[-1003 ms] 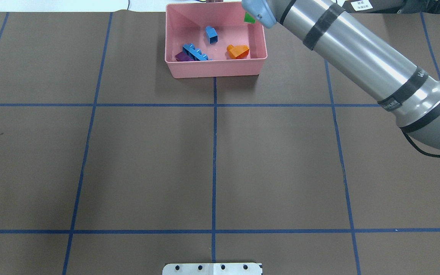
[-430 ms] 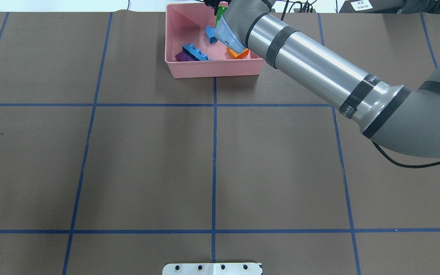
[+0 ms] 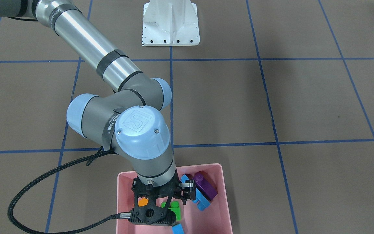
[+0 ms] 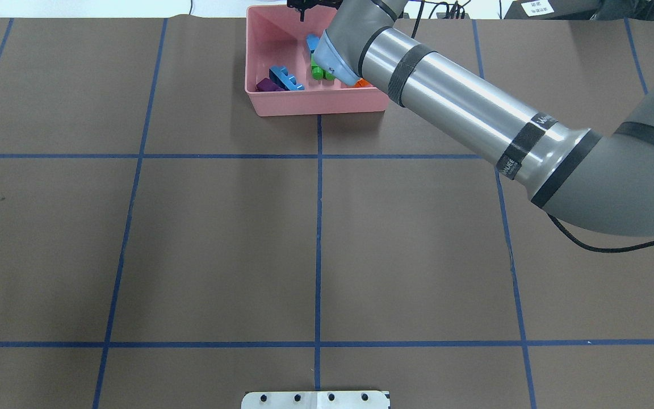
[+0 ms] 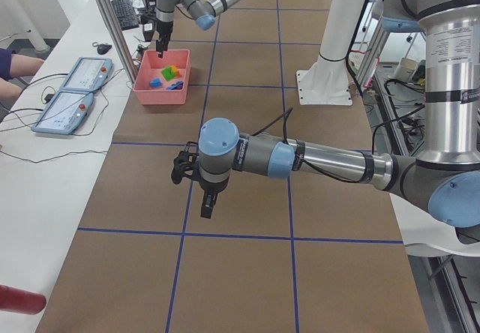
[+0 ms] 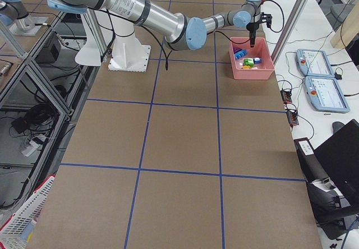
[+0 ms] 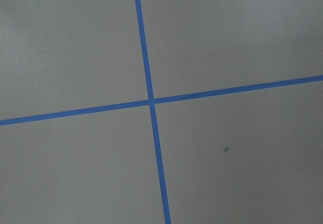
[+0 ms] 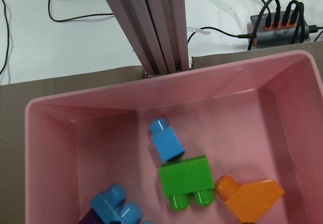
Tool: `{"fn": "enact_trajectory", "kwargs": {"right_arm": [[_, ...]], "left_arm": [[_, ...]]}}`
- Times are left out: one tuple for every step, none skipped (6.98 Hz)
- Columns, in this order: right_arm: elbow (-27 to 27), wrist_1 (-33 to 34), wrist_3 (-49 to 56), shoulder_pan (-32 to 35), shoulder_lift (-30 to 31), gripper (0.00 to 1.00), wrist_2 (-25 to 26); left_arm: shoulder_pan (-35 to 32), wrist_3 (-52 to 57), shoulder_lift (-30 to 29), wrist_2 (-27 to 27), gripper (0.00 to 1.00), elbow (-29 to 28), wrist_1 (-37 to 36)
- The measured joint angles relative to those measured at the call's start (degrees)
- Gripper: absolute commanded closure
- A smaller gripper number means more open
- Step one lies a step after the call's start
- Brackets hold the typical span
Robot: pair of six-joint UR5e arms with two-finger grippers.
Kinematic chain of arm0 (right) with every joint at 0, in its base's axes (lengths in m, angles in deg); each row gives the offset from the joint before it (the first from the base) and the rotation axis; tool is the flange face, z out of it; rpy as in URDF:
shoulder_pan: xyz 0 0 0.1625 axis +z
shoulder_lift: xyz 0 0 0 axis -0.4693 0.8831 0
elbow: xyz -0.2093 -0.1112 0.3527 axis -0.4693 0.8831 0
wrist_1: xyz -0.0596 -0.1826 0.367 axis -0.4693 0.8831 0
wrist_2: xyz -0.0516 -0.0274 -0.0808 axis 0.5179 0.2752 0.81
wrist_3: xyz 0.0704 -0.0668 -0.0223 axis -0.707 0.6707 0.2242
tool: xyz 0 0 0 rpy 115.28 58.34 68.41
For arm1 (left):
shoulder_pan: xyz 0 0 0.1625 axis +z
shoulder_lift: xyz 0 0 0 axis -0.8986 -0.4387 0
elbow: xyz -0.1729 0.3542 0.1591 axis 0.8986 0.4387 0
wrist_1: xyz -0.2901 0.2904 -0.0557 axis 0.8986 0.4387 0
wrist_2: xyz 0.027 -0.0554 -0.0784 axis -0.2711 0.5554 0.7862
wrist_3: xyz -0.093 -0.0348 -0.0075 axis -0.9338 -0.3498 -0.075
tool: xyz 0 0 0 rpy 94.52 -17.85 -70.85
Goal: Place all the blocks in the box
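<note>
The pink box [image 4: 315, 105] stands at the table's far edge. Inside it lie a green block [image 8: 186, 176], a small blue block [image 8: 165, 141], an orange sloped block [image 8: 250, 196], a long blue block [image 4: 284, 78] and a purple block [image 3: 206, 187]. My right gripper [image 3: 154, 211] hangs over the box's middle, above the green block [image 3: 175, 208], and is open with nothing in it. Its fingers do not show in the right wrist view. My left gripper [image 5: 206, 205] hovers over bare table near the middle, and I cannot tell whether it is open or shut.
The white metal base [image 3: 170, 29] sits at the robot's side of the table. Blue tape lines [image 4: 318, 227] divide the brown tabletop into squares. Beyond the box stand an aluminium post [image 8: 151, 27] and a power strip [image 8: 277, 24] with cables.
My right arm swung left over the box. The green block left the gripper and now lies on the box floor between the small blue and orange blocks.
</note>
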State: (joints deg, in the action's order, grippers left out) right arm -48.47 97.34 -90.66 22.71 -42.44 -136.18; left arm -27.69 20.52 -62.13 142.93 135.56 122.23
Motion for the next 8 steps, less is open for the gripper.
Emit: {"fn": "enact_trajectory", "kwargs": {"right_arm": [[0.0, 0.2, 0.2, 0.1, 0.0, 0.00, -0.2], [-0.5, 1.3, 0.6, 0.4, 0.0, 0.00, -0.4], [-1.9, 4.0, 1.7, 0.8, 0.1, 0.00, -1.1], [-4.9, 8.7, 4.0, 1.8, 0.5, 0.00, -2.7], [-10.7, 15.4, 7.4, 3.0, 2.3, 0.00, -4.3], [-19.0, 21.7, 11.0, 4.3, 6.7, 0.00, -5.4], [-26.9, 25.2, 14.3, 6.1, 12.5, 0.00, -7.0], [-33.7, 26.6, 18.0, 8.4, 18.8, 0.00, -9.4]], "left_arm": [[0.0, -0.4, 0.0, 0.0, 0.00, 0.0, 0.0], [0.1, -0.6, 0.0, 0.0, 0.00, 0.0, 0.0], [0.1, -0.7, 0.0, 0.0, 0.00, -0.1, 0.0], [0.1, -0.7, 0.0, -0.1, 0.00, -0.3, 0.0], [0.1, -0.7, 0.3, -0.1, 0.00, -0.8, 0.0], [0.1, -0.6, 1.0, -0.1, 0.00, -1.4, 0.7], [0.1, -1.3, 1.6, -0.1, 0.00, -1.9, 1.8], [0.1, -2.8, 1.9, -0.1, 0.00, -2.1, 2.5]]}}
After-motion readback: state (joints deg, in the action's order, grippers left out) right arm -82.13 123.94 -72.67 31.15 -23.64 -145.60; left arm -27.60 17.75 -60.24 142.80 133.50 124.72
